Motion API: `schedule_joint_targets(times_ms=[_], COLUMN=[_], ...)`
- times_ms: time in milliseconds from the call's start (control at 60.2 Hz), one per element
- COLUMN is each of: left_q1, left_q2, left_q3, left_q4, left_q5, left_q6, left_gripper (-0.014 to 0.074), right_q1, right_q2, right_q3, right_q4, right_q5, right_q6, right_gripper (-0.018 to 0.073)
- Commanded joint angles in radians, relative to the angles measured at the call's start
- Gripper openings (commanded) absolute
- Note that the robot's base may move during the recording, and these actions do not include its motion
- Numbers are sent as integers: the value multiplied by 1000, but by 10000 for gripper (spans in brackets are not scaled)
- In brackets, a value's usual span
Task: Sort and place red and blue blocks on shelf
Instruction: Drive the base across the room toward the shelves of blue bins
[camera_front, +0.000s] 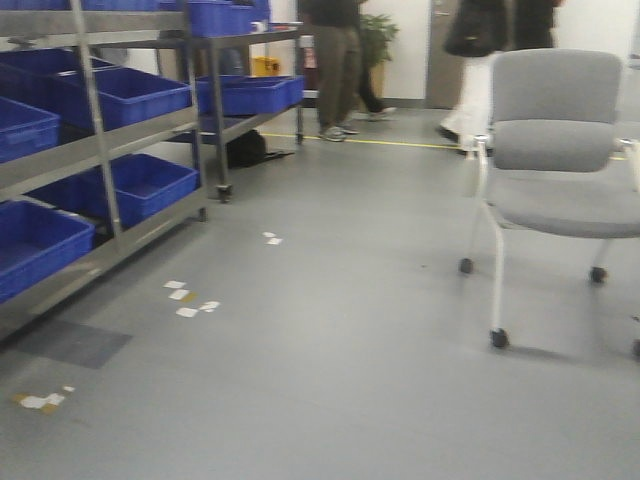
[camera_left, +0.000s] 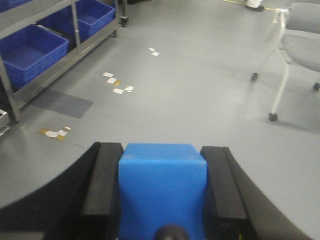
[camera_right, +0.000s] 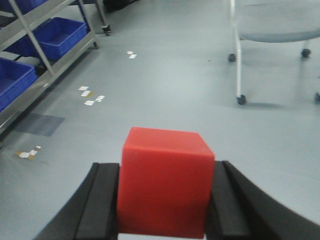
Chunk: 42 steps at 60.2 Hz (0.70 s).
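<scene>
Indoors, grey floor (camera_front: 350, 350), rack (camera_front: 93, 110), chair (camera_front: 556, 150), left tool (camera_left: 161, 157) clamping blue block (camera_left: 162, 192), right tool (camera_right: 165, 170) clamping red block (camera_right: 165, 195)

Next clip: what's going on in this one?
A two-arm mobile robot holds both blocks above an open grey floor. The left gripper is shut on the blue block, and the right gripper is shut on the red block. Neither block is on a shelf yet. A metal rack with blue bins stands to the left, an office chair to the right, and people stand in the background.
</scene>
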Motion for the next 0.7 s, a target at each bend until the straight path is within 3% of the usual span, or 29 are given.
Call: schedule_joint_targets(times_ms=[0,681], left_q1=[2,2], left_q2=[11,11], left_q3=[-28,-28], left_q4=[3,3], left_q5=[-83,-83], left_q6=[-9,-9], left_gripper=[135,135], right_q1=[-7,-7], right_q2=[5,5], right_q3=[-28,-28], right_q4=[2,2], right_q5=[-83,-82], right_q6=[-5,-5], right_gripper=[62,62])
